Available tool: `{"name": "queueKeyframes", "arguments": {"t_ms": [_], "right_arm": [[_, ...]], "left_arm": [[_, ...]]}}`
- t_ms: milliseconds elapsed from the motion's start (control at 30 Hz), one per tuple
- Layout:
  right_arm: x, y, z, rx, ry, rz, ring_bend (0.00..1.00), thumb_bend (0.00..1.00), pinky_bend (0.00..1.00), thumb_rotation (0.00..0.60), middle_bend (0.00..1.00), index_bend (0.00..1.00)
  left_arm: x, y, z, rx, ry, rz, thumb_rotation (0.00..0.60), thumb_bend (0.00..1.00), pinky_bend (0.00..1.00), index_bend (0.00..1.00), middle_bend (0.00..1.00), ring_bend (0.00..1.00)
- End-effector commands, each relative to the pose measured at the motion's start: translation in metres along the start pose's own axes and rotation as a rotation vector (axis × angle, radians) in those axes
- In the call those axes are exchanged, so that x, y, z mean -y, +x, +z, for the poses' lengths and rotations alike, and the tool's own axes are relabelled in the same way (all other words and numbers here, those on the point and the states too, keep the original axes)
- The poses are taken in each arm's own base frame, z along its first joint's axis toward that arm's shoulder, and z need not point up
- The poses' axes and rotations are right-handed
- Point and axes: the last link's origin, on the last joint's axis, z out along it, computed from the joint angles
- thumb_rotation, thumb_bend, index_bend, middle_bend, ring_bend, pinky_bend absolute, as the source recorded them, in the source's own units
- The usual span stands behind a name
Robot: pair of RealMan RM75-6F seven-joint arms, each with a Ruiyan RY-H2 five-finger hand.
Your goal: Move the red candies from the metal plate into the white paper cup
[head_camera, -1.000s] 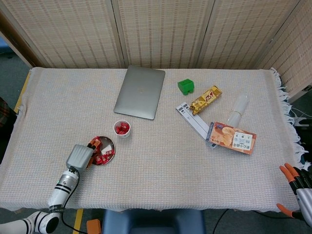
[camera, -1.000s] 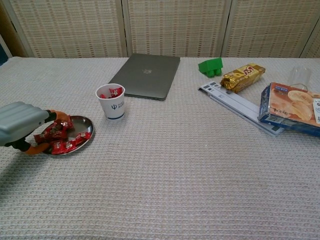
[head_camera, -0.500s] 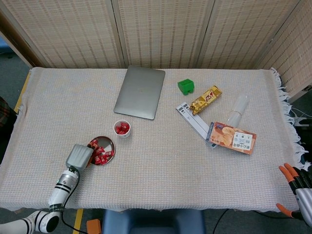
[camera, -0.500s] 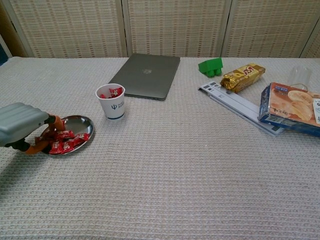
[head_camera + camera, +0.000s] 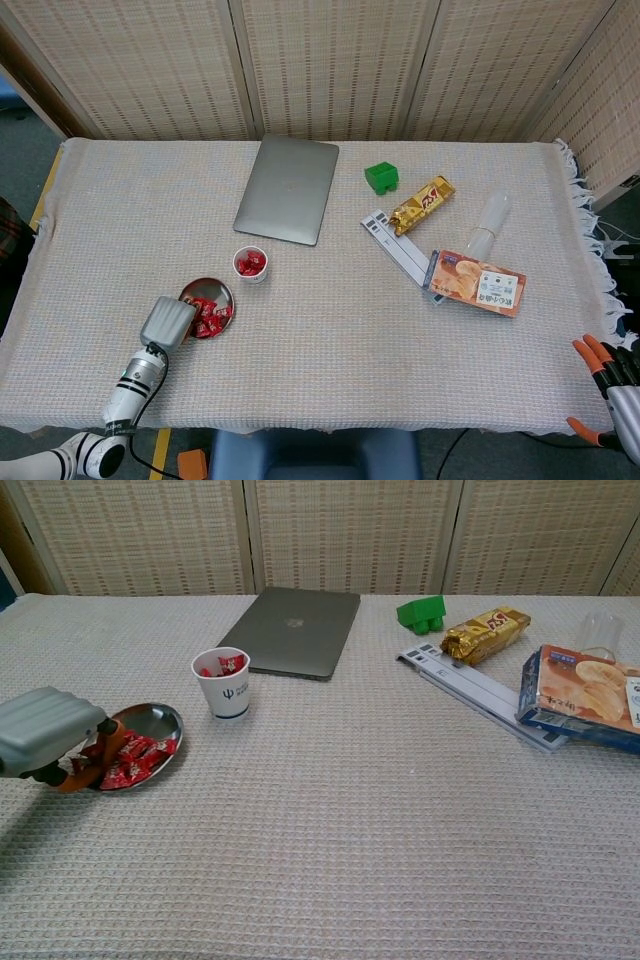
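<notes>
Candies [image 5: 132, 760] lie on the metal plate [image 5: 160, 720], left hand [image 5: 50, 738] curled among them, grasp unclear; some already fill the paper cup [image 5: 226, 685]. Right hand [image 5: 612, 385] hangs off-table, fingers apart.

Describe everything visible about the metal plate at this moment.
The metal plate is a small, round, shallow dish of shiny silver metal, tipped on the woven tablecloth near the table's front left. Red candies are heaped on its near side, leaving the far part bare. The left hand reaches into it from the left, orange fingertips among the candies. The white paper cup stands just behind it to the right, apart from it.
</notes>
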Motion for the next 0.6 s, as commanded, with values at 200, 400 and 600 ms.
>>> {"name": "queueKeyframes", "arguments": {"t_ms": [200, 400, 600], "right_arm": [[0.0, 0.0, 0.001, 0.004, 0.0, -0.001, 0.0, 0.06, 0.0, 0.6, 0.0, 0.0], [0.0, 0.0, 0.001, 0.002, -0.001, 0.0, 0.0, 0.06, 0.0, 0.6, 0.0, 0.0], [-0.001, 0.0, 0.001, 0.002, -0.001, 0.0, 0.0, 0.06, 0.0, 0.6, 0.0, 0.0]], "left_arm": [[-0.004, 0.009, 0.0, -0.052, -0.004, 0.005, 0.6, 0.67, 1.0, 0.77, 0.78, 0.81], [-0.005, 0.022, 0.0, -0.085, -0.006, 0.018, 0.6, 0.7, 1.0, 0.77, 0.81, 0.81], [-0.008, 0.047, 0.005, -0.152, -0.007, -0.003, 0.6, 0.7, 1.0, 0.78, 0.81, 0.81]]}}
